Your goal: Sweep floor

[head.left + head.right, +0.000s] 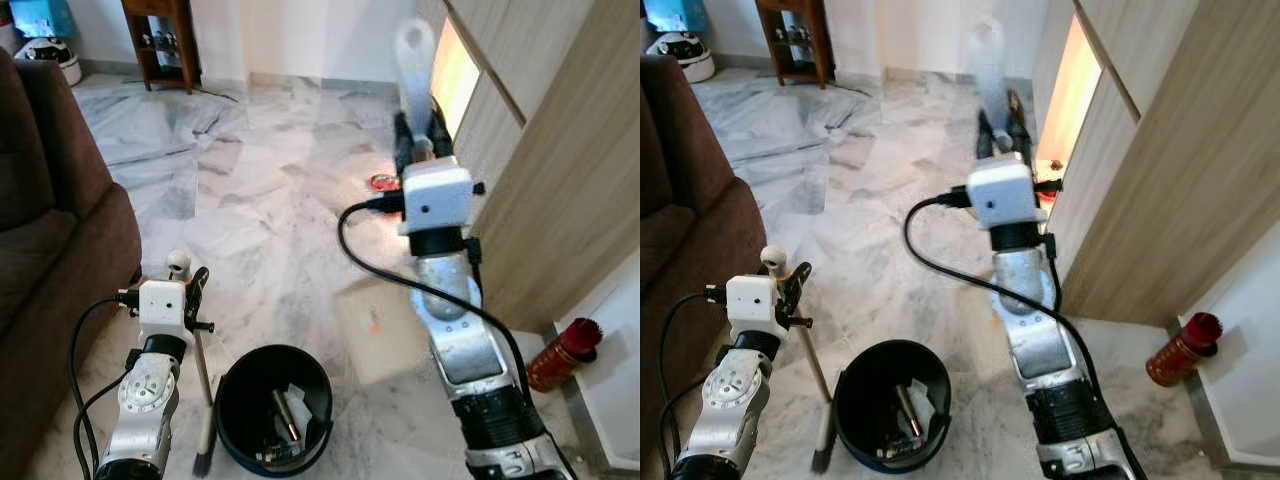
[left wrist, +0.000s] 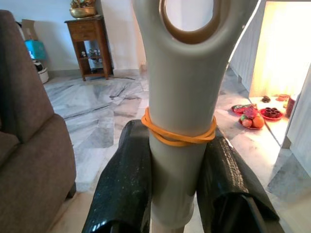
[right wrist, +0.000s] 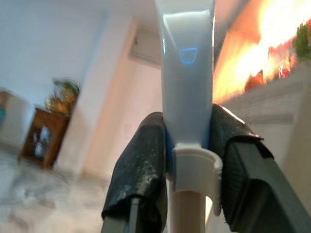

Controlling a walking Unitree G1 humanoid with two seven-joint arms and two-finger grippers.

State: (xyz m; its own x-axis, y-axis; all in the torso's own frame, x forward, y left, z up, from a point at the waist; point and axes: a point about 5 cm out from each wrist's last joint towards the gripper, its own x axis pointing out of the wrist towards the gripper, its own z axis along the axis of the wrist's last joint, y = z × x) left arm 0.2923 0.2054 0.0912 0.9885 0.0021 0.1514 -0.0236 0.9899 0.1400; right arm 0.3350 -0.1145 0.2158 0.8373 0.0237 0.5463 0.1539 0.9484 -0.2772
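Brush (image 1: 203,395) stands touching dustpan (image 1: 274,408).

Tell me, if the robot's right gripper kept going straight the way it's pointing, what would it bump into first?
Probably the lit wall niche beside the wooden panelling. The right gripper, clamping a white handle, points forward toward it, though depth is hard to judge.

Scraps inside black bucket (image 1: 232,400) too small to identify. Couch (image 1: 50,250) beside bucket cut off by frame edge. White handle (image 1: 414,60) blurred, lower end hidden.
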